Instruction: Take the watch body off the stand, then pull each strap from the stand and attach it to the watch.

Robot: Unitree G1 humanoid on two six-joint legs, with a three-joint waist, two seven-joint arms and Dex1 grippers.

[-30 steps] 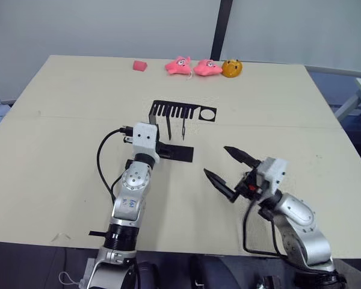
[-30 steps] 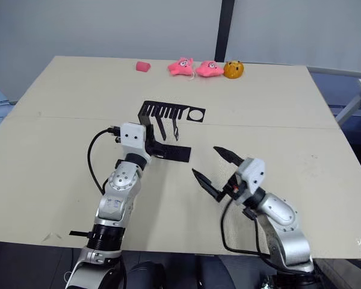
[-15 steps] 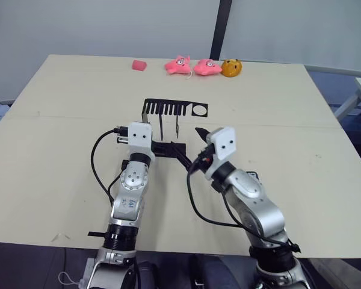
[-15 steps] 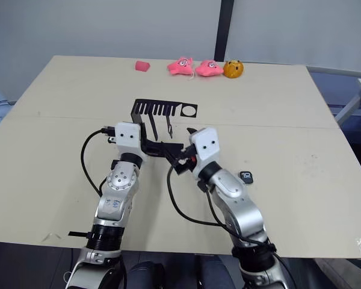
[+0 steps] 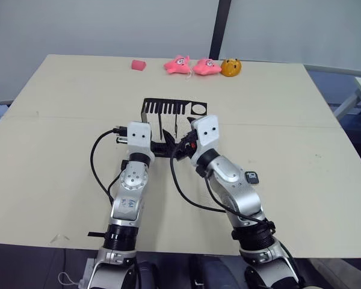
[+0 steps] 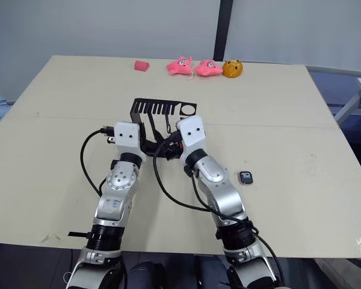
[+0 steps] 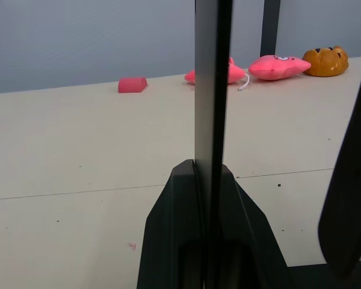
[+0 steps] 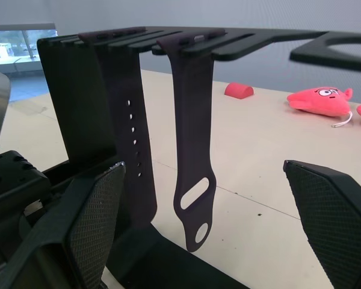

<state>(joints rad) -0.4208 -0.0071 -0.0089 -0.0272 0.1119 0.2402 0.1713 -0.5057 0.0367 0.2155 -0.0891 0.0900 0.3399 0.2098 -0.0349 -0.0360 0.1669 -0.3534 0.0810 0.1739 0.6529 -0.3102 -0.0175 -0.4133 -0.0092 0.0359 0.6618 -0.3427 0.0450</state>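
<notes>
Right wrist view put my right gripper (image 8: 201, 235) wide open, one finger (image 8: 96, 223) low beside the stand's upright and the other well off to the far side, with both straps hanging between them. The holed strap (image 8: 133, 150) and the looped strap (image 8: 192, 156) both still hung from the comb slots of the stand (image 8: 253, 43), neither one pinched. The two hung just beside each other, so closing from here could have caught both, or only grazed the looped one and let it swing away.

In the left wrist view my left gripper (image 7: 212, 253) was pressed together on the stand's thin upright, steadying it. That hold was narrow; a hard pull on a strap could have tipped or slid the stand (image 5: 168, 108), judging by how light it looked.

The watch (image 6: 246, 177) already lay on the table (image 6: 301, 108), off to my right and well apart from the stand. It was near my right forearm, so a sweep back that way might have knocked it.

Pulling straight down also risked jamming the strap's end in the slot; sliding it out along the slot looked safer. Toys (image 5: 192, 65) at the far edge were out of the way.
</notes>
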